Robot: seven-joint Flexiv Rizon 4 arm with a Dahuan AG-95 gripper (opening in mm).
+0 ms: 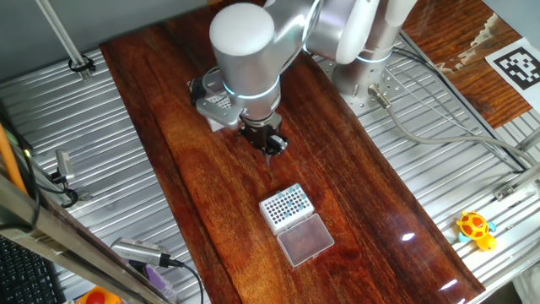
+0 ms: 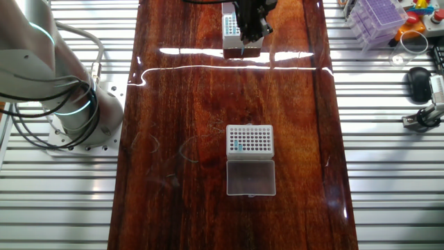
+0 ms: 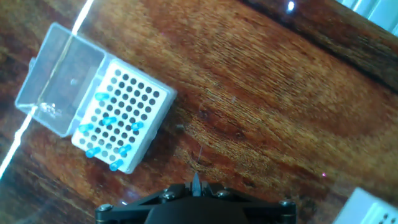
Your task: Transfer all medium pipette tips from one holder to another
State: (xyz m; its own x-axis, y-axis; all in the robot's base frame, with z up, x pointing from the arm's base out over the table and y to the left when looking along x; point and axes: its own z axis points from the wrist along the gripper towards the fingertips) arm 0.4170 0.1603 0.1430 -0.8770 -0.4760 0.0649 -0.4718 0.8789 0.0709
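My gripper (image 1: 268,145) hangs over the wooden table between two white holders. It is shut on one slender teal-blue pipette tip (image 3: 196,182), which points down from between the fingers. The near holder (image 1: 285,207) has its clear lid (image 1: 305,239) folded open. In the hand view this holder (image 3: 134,93) carries several scattered blue tips (image 3: 101,98), and most of its holes are bare. The other white holder (image 2: 231,25) lies right beside the gripper (image 2: 251,29), partly hidden by the arm. Its corner shows in the hand view (image 3: 373,208).
The arm's base (image 2: 76,111) stands on the ribbed metal surface beside the wooden board (image 2: 180,104). A purple tip rack (image 2: 378,15) and small tools lie off the board's far side. A yellow toy (image 1: 475,228) sits on the metal at one edge.
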